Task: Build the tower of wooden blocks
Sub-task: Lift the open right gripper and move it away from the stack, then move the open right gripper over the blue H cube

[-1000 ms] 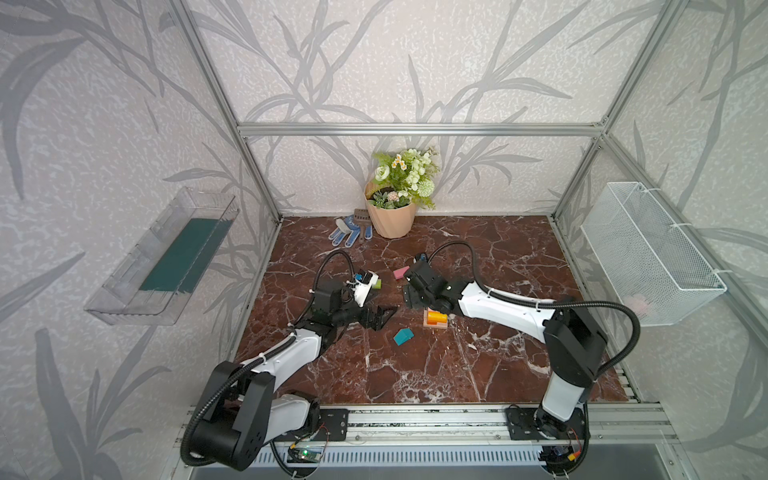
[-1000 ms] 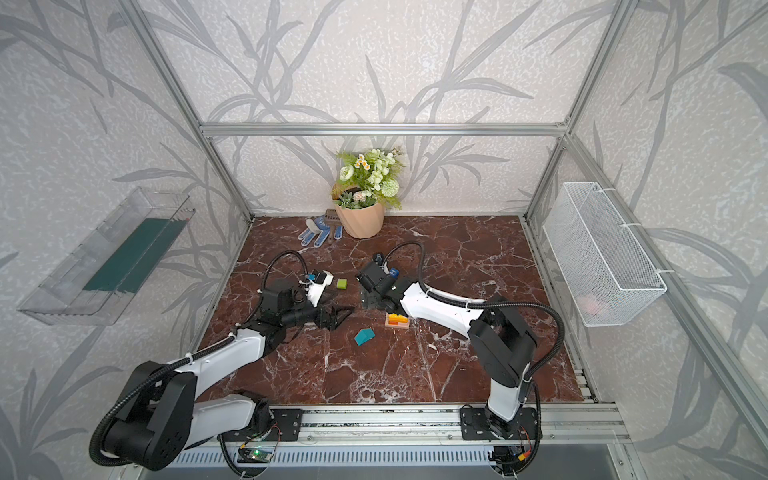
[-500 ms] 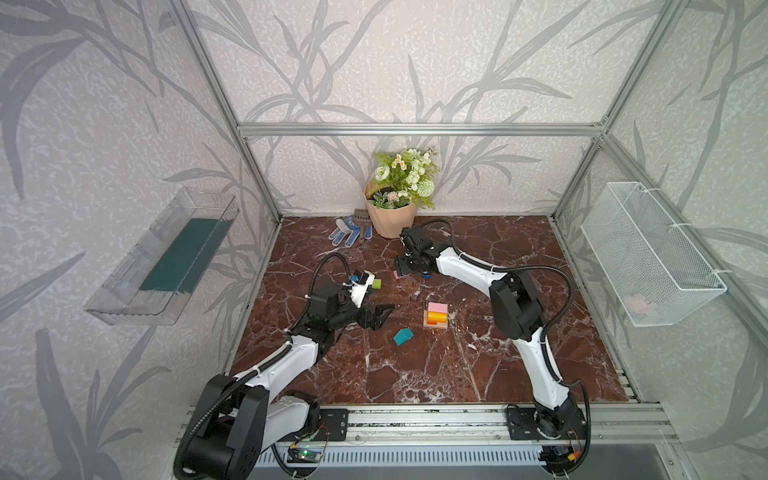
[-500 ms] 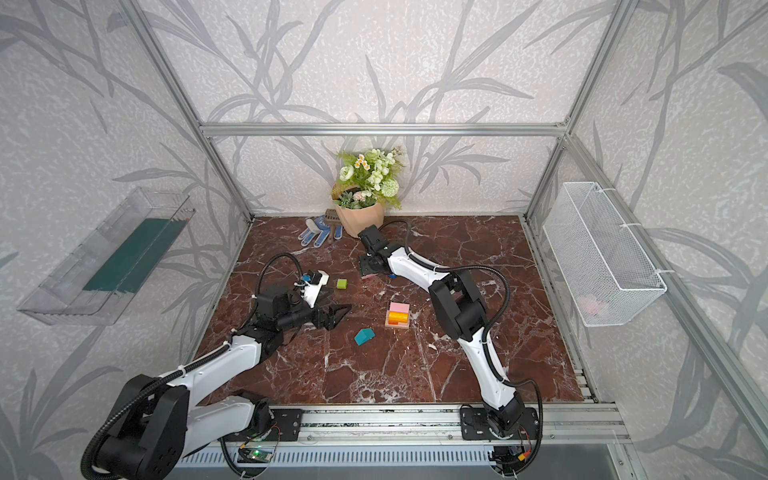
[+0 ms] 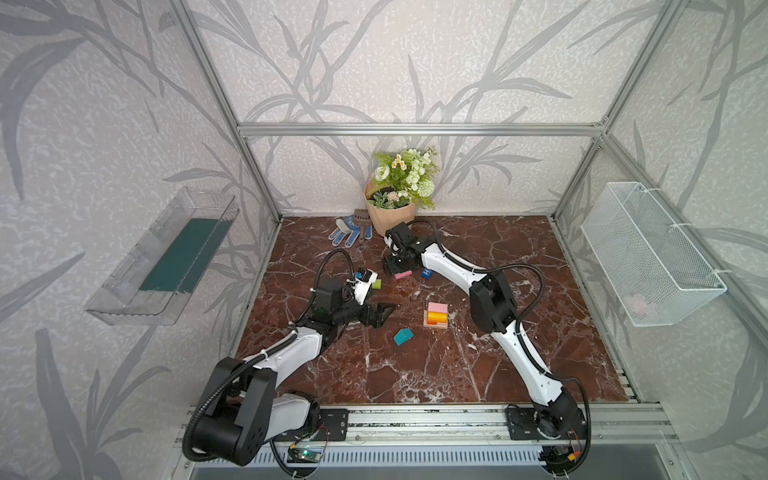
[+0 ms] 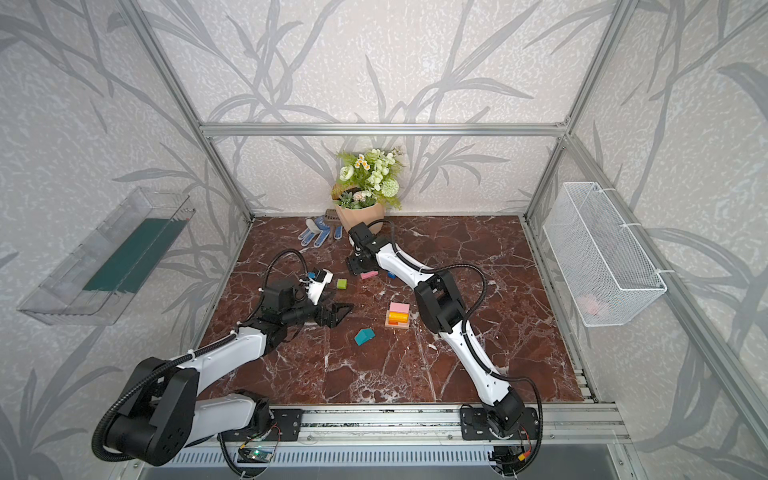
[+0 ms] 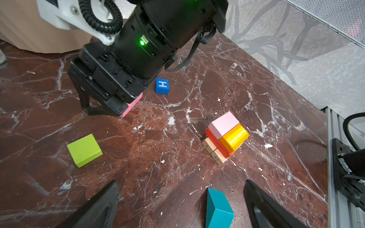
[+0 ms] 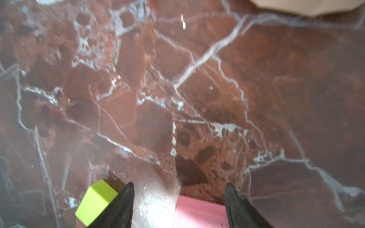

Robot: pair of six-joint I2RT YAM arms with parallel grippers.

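The tower [image 5: 436,314] [image 7: 227,134] stands mid-table: tan base, red layer, an orange and a pale pink block on top. My right gripper [image 5: 392,268] [image 8: 179,185] is low over a loose pink block [image 5: 403,274] [image 8: 199,209]. Its jaws are open, with the block against one finger and a gap to the other. A blue "H" cube [image 5: 427,273] and a green cube [image 5: 377,284] lie on either side. My left gripper [image 5: 380,313] [image 7: 181,183] is open and empty. The teal house-shaped piece [image 5: 404,336] [image 7: 217,209] lies just in front of it, untouched.
A beige flowerpot [image 5: 390,216] and blue-white gloves [image 5: 347,232] sit at the back, close behind my right gripper. A wire basket [image 5: 648,253] hangs on the right wall and a clear tray [image 5: 166,257] on the left wall.
My right arm swung from the tower back to the loose pink block, and its jaws narrowed. A pale pink block now shows on top of the tower. The left arm barely moved.
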